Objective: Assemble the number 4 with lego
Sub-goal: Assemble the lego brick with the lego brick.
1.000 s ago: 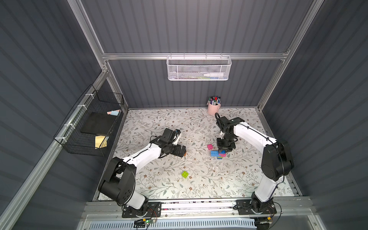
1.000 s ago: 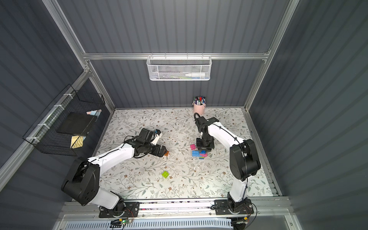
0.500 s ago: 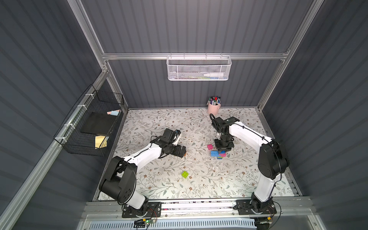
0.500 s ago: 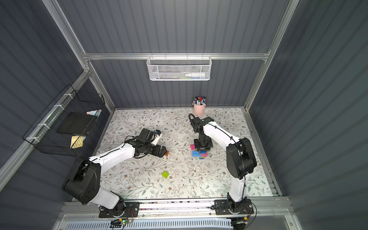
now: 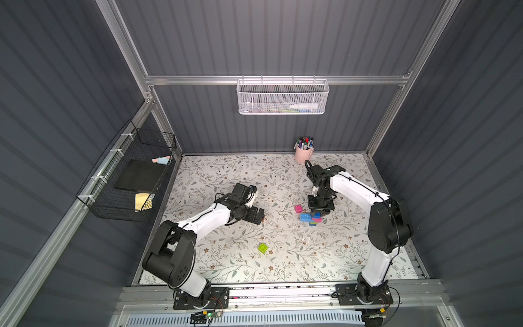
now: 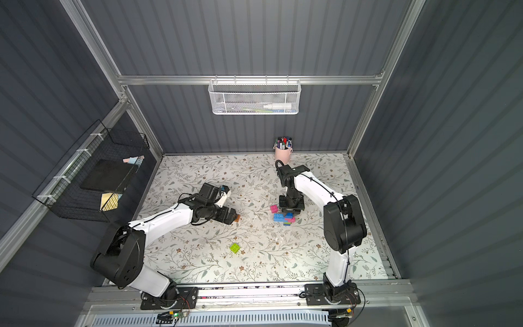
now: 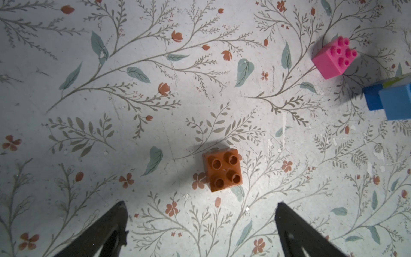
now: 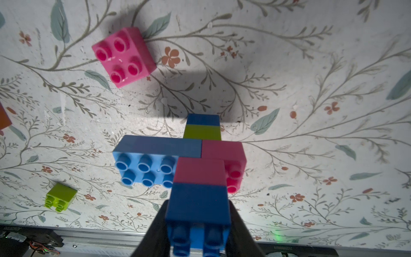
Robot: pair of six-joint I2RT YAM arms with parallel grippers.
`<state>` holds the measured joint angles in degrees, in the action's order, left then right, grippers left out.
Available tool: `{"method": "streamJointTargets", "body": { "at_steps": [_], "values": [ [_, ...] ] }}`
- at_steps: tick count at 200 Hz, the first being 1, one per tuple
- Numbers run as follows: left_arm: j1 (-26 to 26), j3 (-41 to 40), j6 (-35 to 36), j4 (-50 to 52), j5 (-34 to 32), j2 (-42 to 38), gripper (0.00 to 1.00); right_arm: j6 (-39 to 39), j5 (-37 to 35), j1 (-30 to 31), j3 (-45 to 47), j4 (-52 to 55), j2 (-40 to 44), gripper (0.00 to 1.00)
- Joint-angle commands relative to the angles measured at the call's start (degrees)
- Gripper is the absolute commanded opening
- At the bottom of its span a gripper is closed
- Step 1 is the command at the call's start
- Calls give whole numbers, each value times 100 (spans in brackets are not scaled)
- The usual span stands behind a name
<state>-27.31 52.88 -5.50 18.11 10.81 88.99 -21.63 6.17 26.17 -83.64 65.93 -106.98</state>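
You hold the 4 [image 8: 155, 153] in R gripper [image 8: 196, 213], arm folded down over bench [image 5: 226, 175].
Pinch on its blue end, pink brick [image 8: 124, 56] near; L gripper [image 7: 200, 207] wide, low above orange brick [image 7: 222, 170].

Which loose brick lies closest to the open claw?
The orange brick, just ahead of the left gripper; the loose pink brick and lime green brick lie farther off.
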Motion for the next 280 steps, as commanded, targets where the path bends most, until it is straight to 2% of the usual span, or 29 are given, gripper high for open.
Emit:
{"method": "streamJointTargets", "body": {
  "at_steps": [1,79,103,123,167,212,280],
  "values": [
    [24,139,131,137,58,-4,99,-44,-469,17,541,-502,-879,24],
    [25,163,127,86,74,5,99,234,-706,61,349,-232,-1204,24],
    [23,150,154,144,53,-69,99,196,-728,63,382,-230,-1062,28],
    [24,134,163,174,44,-132,99,134,-749,50,355,-207,-821,36],
    [23,105,136,116,20,-187,100,108,-656,28,165,-173,-546,48],
    [24,68,144,118,15,-239,99,88,-558,22,68,-211,-331,54],
    [28,49,132,90,8,-281,99,100,-375,11,-169,-148,54,56]
  ]
}}
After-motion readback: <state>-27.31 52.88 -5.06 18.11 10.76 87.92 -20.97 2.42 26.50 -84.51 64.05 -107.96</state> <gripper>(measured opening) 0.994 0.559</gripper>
